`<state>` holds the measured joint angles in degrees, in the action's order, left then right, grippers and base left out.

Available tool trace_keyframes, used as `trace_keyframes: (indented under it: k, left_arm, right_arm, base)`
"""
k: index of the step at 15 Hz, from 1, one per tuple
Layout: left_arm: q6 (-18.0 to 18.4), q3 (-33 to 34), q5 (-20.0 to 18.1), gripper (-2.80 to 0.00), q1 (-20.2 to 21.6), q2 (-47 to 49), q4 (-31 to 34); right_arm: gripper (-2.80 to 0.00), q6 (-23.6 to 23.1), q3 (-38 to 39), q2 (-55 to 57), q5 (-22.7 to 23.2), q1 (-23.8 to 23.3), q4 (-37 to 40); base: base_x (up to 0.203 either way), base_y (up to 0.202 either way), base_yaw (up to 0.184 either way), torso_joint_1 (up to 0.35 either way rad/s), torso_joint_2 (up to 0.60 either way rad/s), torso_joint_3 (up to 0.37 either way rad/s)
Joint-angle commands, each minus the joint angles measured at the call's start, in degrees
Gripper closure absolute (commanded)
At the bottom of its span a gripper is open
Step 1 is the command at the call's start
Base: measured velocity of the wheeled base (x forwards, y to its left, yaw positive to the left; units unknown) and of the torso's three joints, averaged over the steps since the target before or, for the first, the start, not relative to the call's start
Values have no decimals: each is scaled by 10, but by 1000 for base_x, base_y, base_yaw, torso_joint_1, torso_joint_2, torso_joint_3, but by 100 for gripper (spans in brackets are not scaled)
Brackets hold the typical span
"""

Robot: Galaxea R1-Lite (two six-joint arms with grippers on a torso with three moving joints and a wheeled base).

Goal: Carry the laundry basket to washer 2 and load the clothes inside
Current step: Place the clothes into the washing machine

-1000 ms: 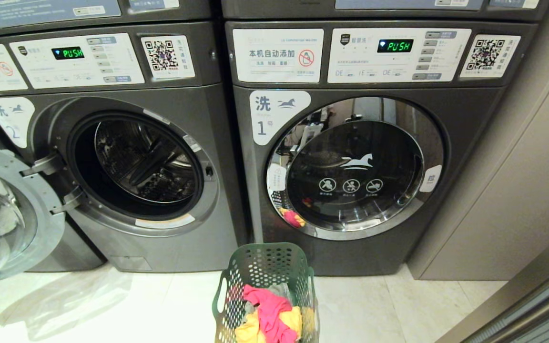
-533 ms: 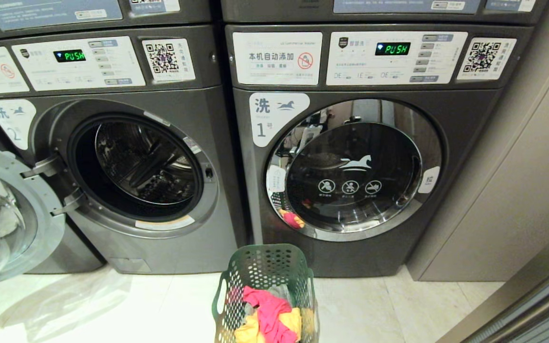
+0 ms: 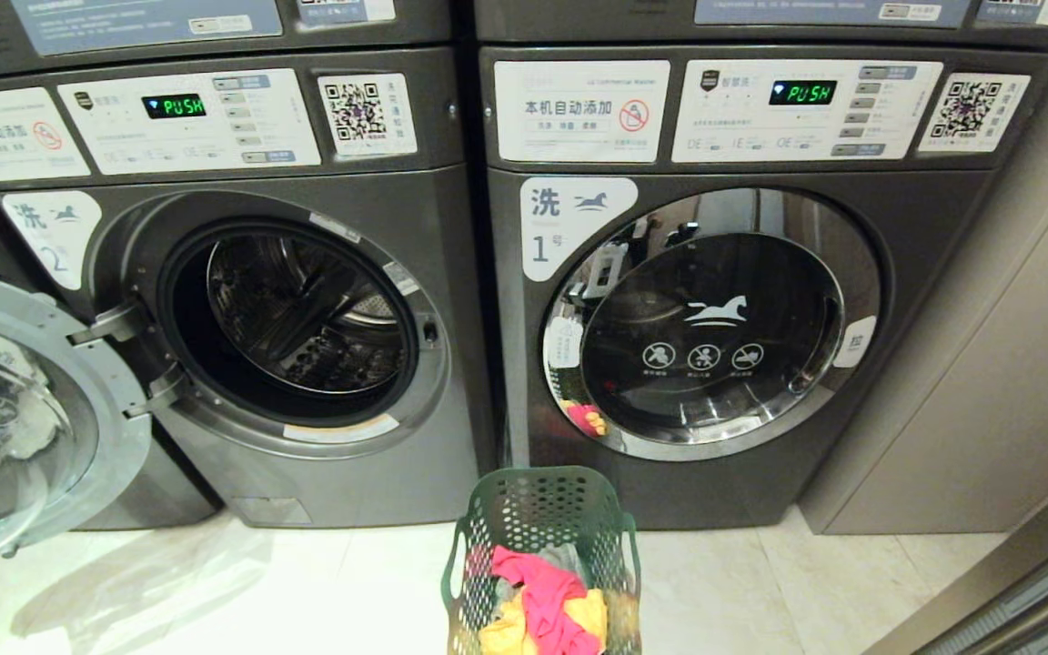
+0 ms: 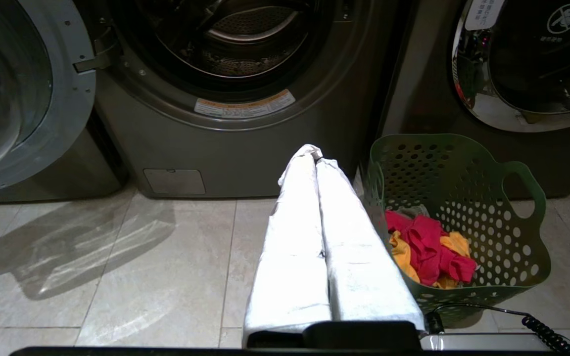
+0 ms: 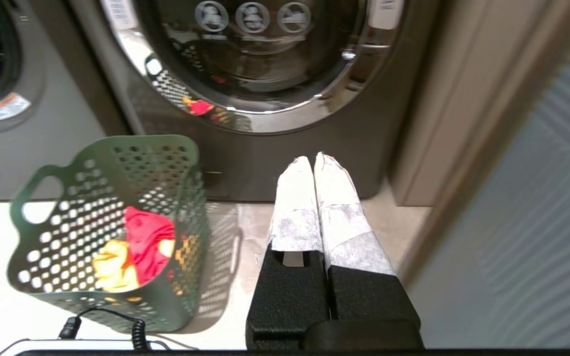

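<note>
Washer 2 (image 3: 324, 364) bore a white label (image 3: 53, 236) reading "洗" and "2" with a horse logo; its green display (image 3: 175, 105) showed "PUSH". The neighbouring washer (image 3: 715, 327) carried a label (image 3: 571, 223) reading "洗 1", a display (image 3: 802, 92) showing "PUSH", and a sticker (image 3: 580, 109) reading "本机自动添加".

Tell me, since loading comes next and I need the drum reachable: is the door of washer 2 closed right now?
No: in the head view washer 2 has its round door swung wide open to the left, leaving the drum exposed.
</note>
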<state>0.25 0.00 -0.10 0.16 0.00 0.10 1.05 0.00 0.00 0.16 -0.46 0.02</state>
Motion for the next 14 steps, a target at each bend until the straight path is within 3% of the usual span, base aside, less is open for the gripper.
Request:
trace_keyframes:
  k: [1,14]
  left_arm:
    - [0,0,0,0,0,1,0]
    - [-3,0,0,0,0,1,0]
  right_arm:
    - [0,0,0,0,0,0,0]
    - [0,0,0,0,0,0,0]
  base:
    - [0,199,1,-1,-1,2]
    - [0,197,-2,3,3,2]
